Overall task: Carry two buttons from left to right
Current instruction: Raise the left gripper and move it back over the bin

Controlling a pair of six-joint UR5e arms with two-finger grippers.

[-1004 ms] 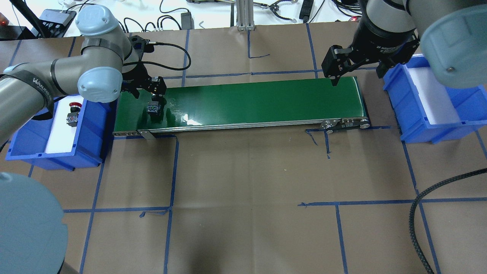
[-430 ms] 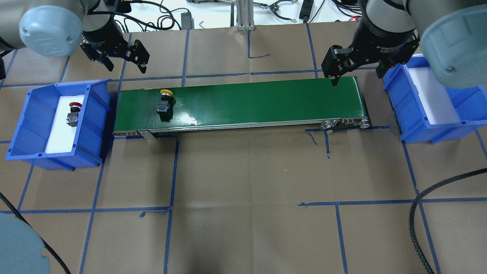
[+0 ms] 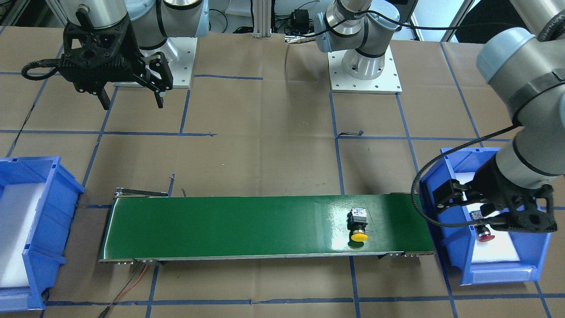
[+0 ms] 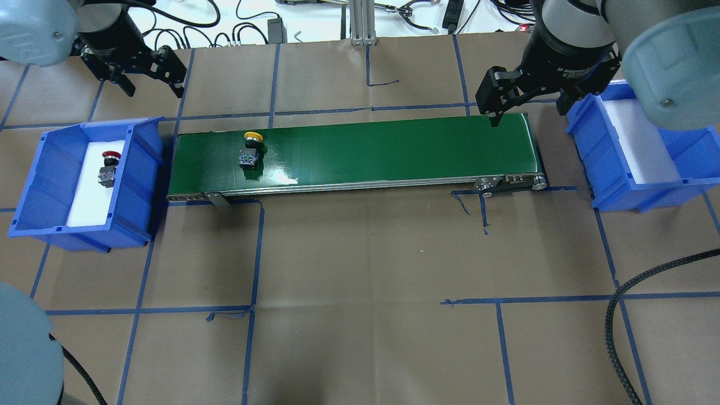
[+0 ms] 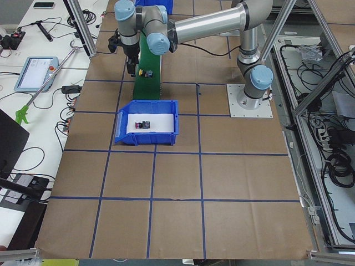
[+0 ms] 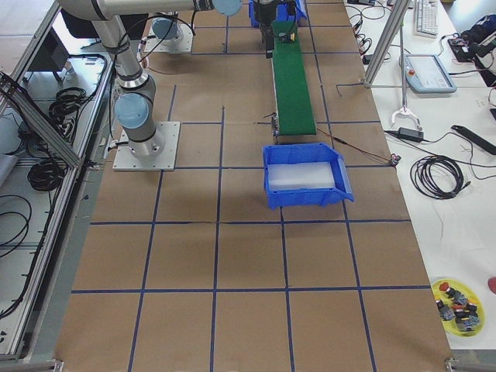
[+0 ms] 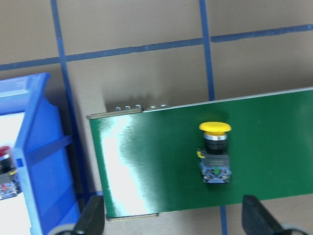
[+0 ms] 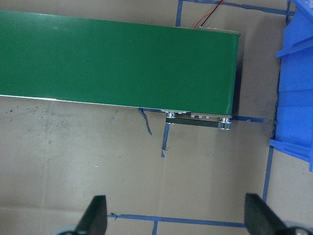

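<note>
The yellow button lies on its side on the green conveyor belt near its left end; it also shows in the left wrist view and the front view. The red button lies in the left blue bin. My left gripper is open and empty, raised beyond the bin and the belt's left end. My right gripper is open and empty, hovering above the belt's right end next to the right blue bin, whose white liner shows no button.
Brown paper with blue tape lines covers the table. A black braided cable loops at the front right. Cables and tools lie beyond the table's far edge. The belt's roller bracket juts out at its right front corner.
My left gripper let go of the yellow button on the belt, then rose and drew back to the far left. The yellow button has shifted slightly right along the belt. The right arm stayed still.
</note>
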